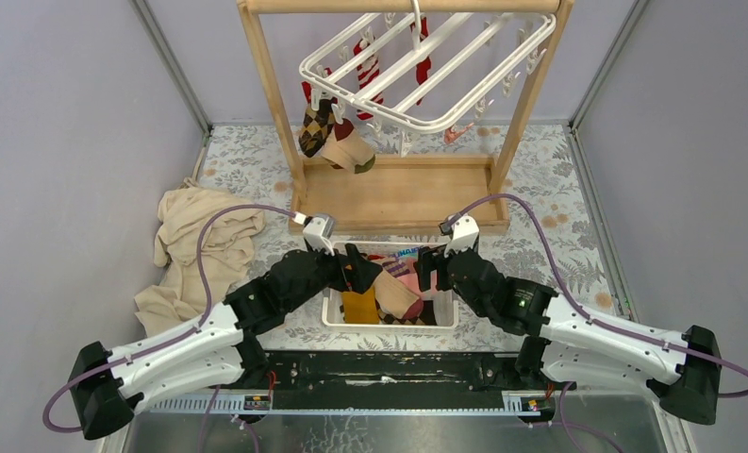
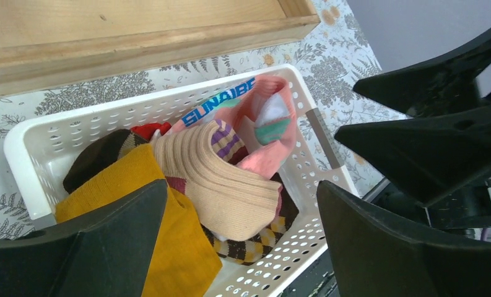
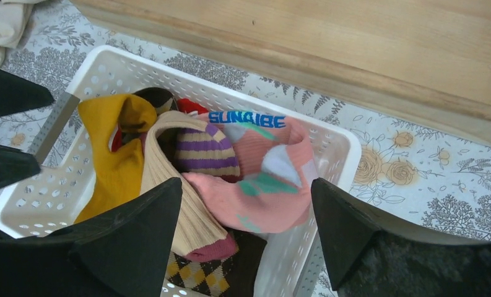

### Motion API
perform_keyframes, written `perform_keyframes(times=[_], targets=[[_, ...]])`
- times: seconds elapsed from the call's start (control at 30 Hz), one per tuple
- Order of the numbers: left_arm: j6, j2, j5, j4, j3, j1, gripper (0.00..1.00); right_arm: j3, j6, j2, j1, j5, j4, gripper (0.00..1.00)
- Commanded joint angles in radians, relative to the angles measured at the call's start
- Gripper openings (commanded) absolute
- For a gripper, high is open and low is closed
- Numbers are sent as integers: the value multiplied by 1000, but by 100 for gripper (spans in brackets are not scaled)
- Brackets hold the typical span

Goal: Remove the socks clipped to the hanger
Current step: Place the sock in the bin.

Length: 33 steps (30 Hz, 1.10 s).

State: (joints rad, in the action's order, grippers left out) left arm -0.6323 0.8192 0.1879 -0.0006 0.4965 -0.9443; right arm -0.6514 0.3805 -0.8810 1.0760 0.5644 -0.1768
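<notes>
The white grid hanger (image 1: pixel 426 71) hangs tilted from the wooden rack. Clipped to it are a red-white striped sock (image 1: pixel 370 68), a brown argyle sock (image 1: pixel 315 123), a tan sock (image 1: pixel 349 151) and a small pink sock (image 1: pixel 457 134). My left gripper (image 1: pixel 356 269) (image 2: pixel 243 204) is open and empty over the white perforated basket (image 1: pixel 389 324). My right gripper (image 1: pixel 426 269) (image 3: pixel 246 198) is open and empty over the same basket. In the basket lie a mustard sock (image 2: pixel 168 247), a tan ribbed sock (image 2: pixel 230 192), a pink patterned sock (image 3: pixel 261 179) and an argyle sock (image 3: pixel 199 275).
The wooden rack's base tray (image 1: pixel 398 193) stands just behind the basket, its posts rising on both sides. A beige cloth (image 1: pixel 200 250) lies crumpled at the left. Grey walls close in both sides. My two grippers are close together above the basket.
</notes>
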Motion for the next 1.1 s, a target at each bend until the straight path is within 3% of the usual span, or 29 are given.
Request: perform_keyframes(times=[0.0,0.6,0.9,1.07], targets=[[5,-45,35,-60,65,-22,98,13,44,-6,-5,-54,-7,83],[18,-213,188,-204,64,-28,98,56,131,-431,-5,-127,251,80],[6,-278,261,-194,18,-28,98,-59,17,-253,-5,-81,187,78],[1,-284,284,-169,-10,-28,98,-104,-93,-223,-5,-1,260,78]])
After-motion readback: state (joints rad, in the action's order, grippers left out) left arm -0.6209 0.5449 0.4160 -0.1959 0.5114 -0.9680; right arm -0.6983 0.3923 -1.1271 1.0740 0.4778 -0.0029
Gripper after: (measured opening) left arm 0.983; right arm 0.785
